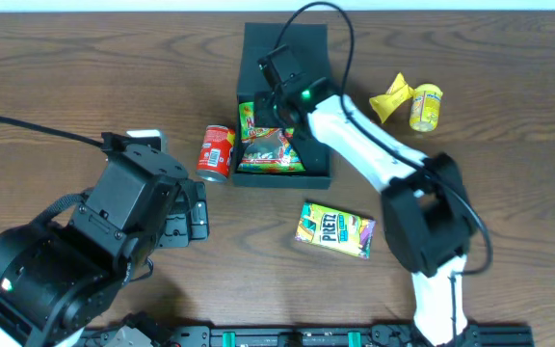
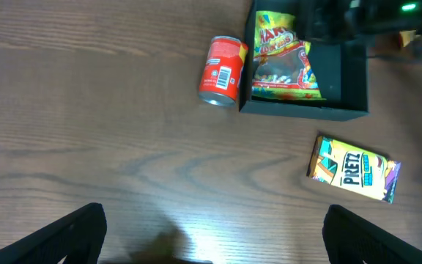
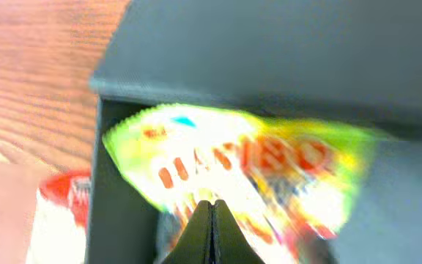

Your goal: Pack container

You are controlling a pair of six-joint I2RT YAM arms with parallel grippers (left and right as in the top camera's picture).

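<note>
The black container (image 1: 318,179) stands open at the table's far middle, its flap lid lying back. A green and yellow gummy bag (image 1: 268,146) lies inside it. My right gripper (image 1: 277,94) hovers over the bag's upper end, inside the box. In the right wrist view its fingers (image 3: 212,209) are pressed together over the blurred bag (image 3: 233,158), with the box wall (image 3: 123,183) to the left. My left gripper (image 2: 215,242) is open and empty over bare table, near the front left (image 1: 196,210). It sees the container (image 2: 343,73) and the bag (image 2: 284,62) ahead.
A red can (image 1: 216,152) lies on its side against the container's left wall. A Pretz box (image 1: 335,229) lies in front of the container. A yellow packet (image 1: 391,96) and a small yellow can (image 1: 426,106) sit at the back right.
</note>
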